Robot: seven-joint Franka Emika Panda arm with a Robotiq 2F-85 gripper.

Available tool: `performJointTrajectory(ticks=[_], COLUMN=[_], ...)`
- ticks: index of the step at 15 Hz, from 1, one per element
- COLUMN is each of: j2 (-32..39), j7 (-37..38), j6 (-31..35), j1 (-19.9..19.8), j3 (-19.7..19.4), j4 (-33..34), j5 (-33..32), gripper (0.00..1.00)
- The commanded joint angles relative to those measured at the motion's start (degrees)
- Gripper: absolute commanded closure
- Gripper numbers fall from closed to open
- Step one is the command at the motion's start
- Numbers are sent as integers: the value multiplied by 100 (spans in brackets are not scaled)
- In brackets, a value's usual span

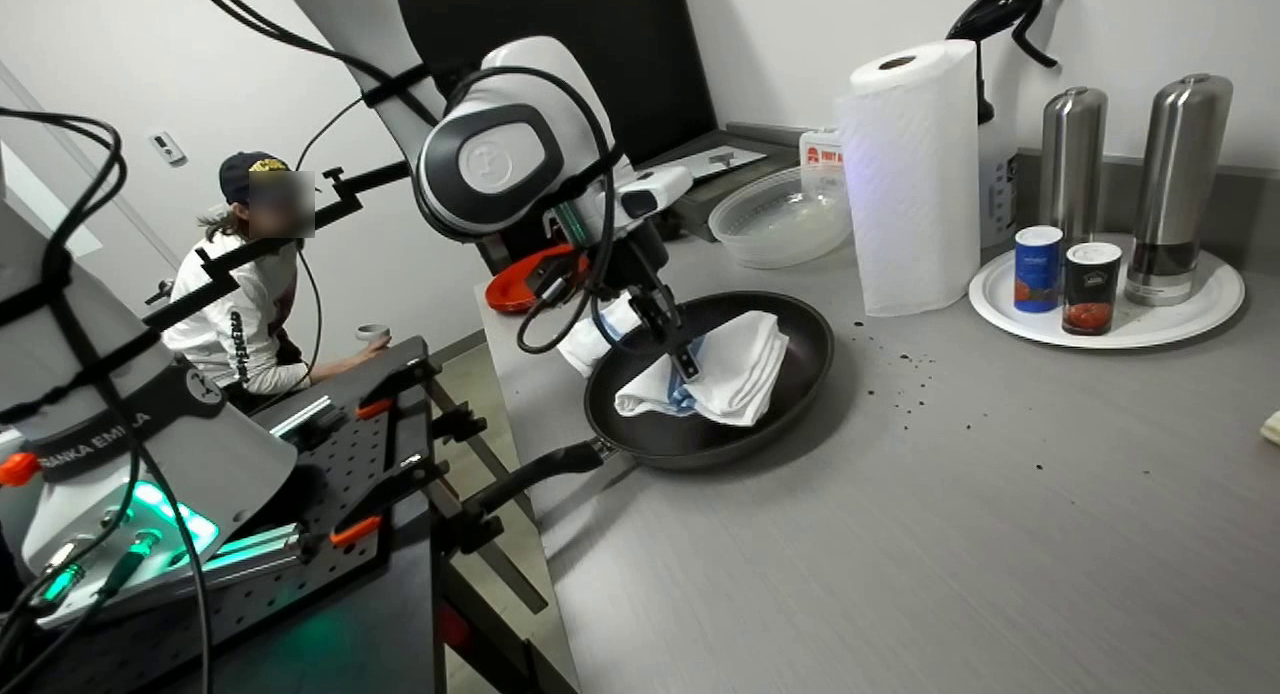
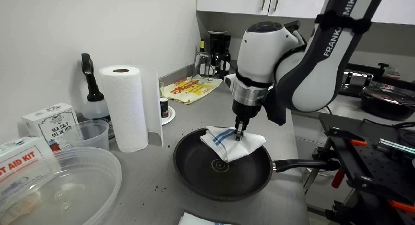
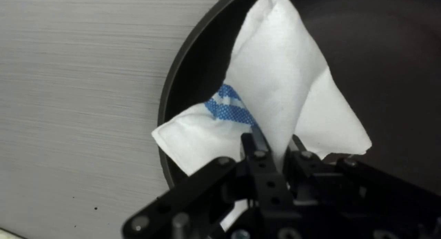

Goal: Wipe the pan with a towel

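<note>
In an exterior view, a white wall (image 1: 90, 24) fills the upper left, and below it the robot base (image 1: 150, 444) stands on a black perforated bench (image 1: 335, 464). A grey brushed counter (image 1: 900, 554) runs from the middle to the right edge, with dark specks (image 1: 905, 374) scattered right of centre.

Counted left to right: one person (image 1: 240, 304) in a dark cap; one red dish (image 1: 515, 286); one white cloth (image 1: 600, 336), just left of centre beside the pan (image 1: 805, 359). That pan is the only one on this counter, at centre, handle (image 1: 540, 474) towards the lower left. In it lies one towel (image 1: 745, 369), white with blue stripes. One gripper (image 3: 274, 145) has its fingers closed on the towel, a fold pinched between them.

Further right: one clear tub (image 1: 780, 229), one paper roll (image 1: 910, 194), and one white plate (image 1: 1190, 319) with two small canisters (image 1: 1037, 274) and two tall steel cylinders (image 1: 1180, 174).
</note>
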Motion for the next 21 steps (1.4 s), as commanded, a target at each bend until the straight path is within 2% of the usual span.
performJointTrajectory(ticks=[1,11,15,21], j2=[727,2138,2309,2169], j7=[76,-118,-162,-92], j6=[448,1011,921,647], j1=[636,1523,1485,1213], j3=[-450,-1256,-1252,-881], j4=[380,925,1005,1202], j5=[230,1157,1387,1579], gripper=[97,97,97,97])
